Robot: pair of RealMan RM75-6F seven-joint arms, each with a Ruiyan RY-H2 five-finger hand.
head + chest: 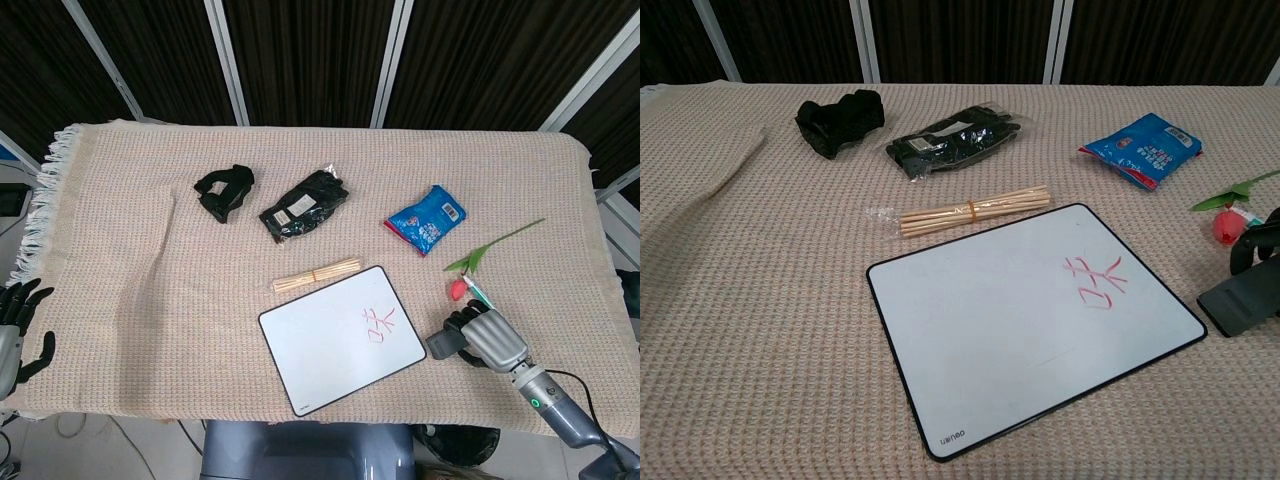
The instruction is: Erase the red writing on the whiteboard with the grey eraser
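Note:
The whiteboard (325,345) (990,330) lies flat on the beige cloth near the front edge. The red writing (382,322) (1095,281) is on its right part. The grey eraser (444,343) (1238,301) lies on the cloth just right of the board. My right hand (493,339) (1252,245) has its fingers curled over the eraser's right end and grips it. My left hand (14,325) hangs off the table's left front corner with fingers spread, holding nothing.
A bundle of wooden sticks (316,274) (970,211) lies along the board's far edge. A red flower with a green stem (478,262) (1230,215) lies just behind the right hand. Further back are a blue packet (427,218), a black bag (305,206) and a black strap (224,190).

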